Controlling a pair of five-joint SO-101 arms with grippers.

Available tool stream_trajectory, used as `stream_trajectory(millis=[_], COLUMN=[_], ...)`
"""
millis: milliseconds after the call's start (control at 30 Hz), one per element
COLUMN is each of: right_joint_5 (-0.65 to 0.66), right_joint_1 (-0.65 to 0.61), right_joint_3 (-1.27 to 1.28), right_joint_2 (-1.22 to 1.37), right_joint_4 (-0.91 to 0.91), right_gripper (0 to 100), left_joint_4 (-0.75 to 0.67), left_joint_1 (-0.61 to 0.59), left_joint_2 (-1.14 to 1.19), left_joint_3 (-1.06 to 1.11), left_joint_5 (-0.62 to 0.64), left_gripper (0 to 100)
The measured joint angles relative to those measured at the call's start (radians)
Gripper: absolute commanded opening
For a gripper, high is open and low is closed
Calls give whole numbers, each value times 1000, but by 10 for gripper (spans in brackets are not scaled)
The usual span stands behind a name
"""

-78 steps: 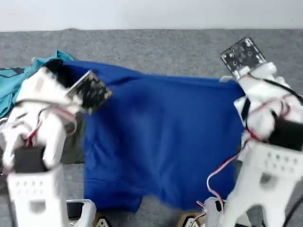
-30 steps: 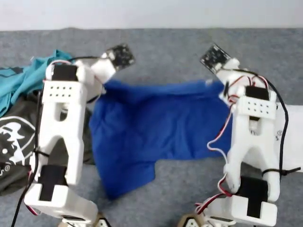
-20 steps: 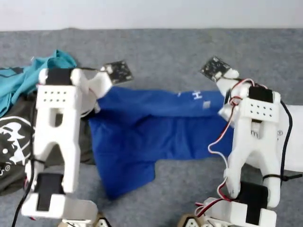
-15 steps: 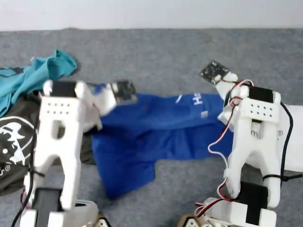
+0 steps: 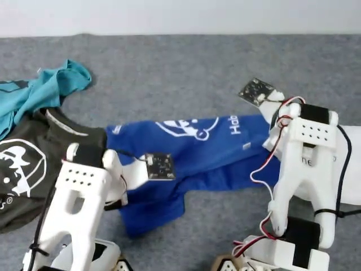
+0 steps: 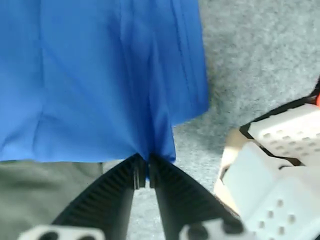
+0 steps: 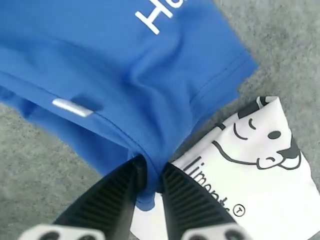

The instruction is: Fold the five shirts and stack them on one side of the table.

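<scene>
Left gripper (image 6: 144,175) and right gripper (image 7: 150,182) each pinch a blue shirt (image 5: 208,152) edge. I judge mid-fold; next I lay it flat, then release.

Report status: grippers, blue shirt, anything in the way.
Left gripper and right gripper both shut on blue shirt, at its edge. Shirt partly folded, print up. White shirt touching by right gripper, dark shirt by left.
</scene>
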Motion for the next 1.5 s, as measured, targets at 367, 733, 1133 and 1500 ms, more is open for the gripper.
stream_trajectory(millis=[367, 733, 1133, 1500], right_joint_5=[40, 40, -23, -230], right_joint_1=[38, 49, 69, -9], right_joint_3=[0, -2, -60, -163], right_joint_2=[0, 0, -11, -3], right_joint_4=[-20, 21, 72, 12], right_gripper=[10, 213, 213, 23], left_joint_4=[0, 0, 0, -146], left_joint_1=[100, 141, 101, -118], left_joint_2=[-2, -2, -2, -2], left_joint_3=[35, 35, 32, -244], left_joint_5=[0, 40, 72, 213], left_gripper=[73, 148, 148, 6])
